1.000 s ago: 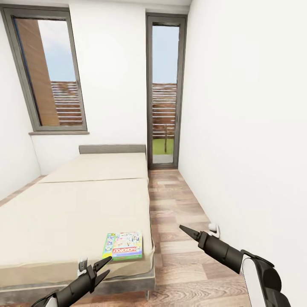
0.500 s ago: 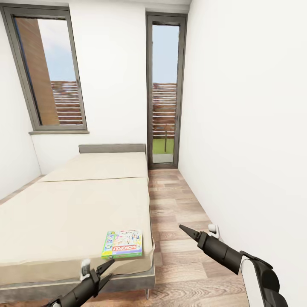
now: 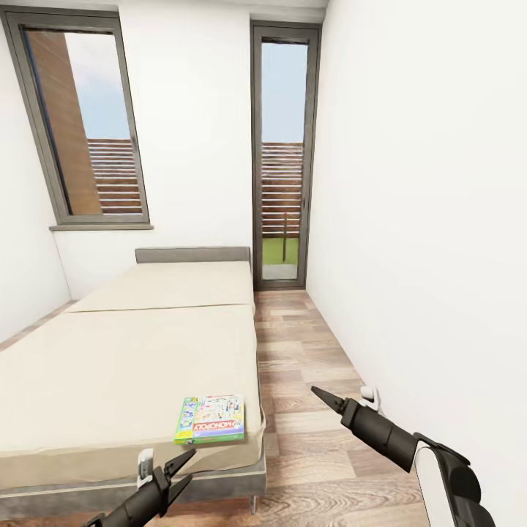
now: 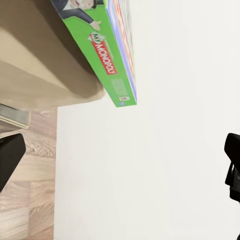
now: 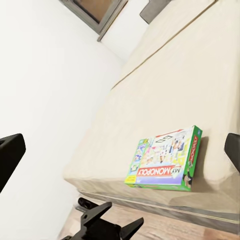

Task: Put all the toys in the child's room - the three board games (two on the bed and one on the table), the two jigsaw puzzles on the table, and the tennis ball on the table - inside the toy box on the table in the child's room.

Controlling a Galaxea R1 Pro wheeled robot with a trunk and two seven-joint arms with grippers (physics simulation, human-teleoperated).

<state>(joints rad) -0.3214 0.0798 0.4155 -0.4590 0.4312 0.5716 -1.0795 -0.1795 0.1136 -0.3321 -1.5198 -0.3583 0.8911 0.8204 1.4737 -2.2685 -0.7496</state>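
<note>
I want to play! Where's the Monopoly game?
The Monopoly game lies flat on the bed, near its foot corner on the floor side, just beyond the left gripper.

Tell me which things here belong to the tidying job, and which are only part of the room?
Job things:
- board game, green-white with a red band
- bed under it
- left gripper, open
- right gripper

Only room:
- window
- glass door
- wooden floor
</note>
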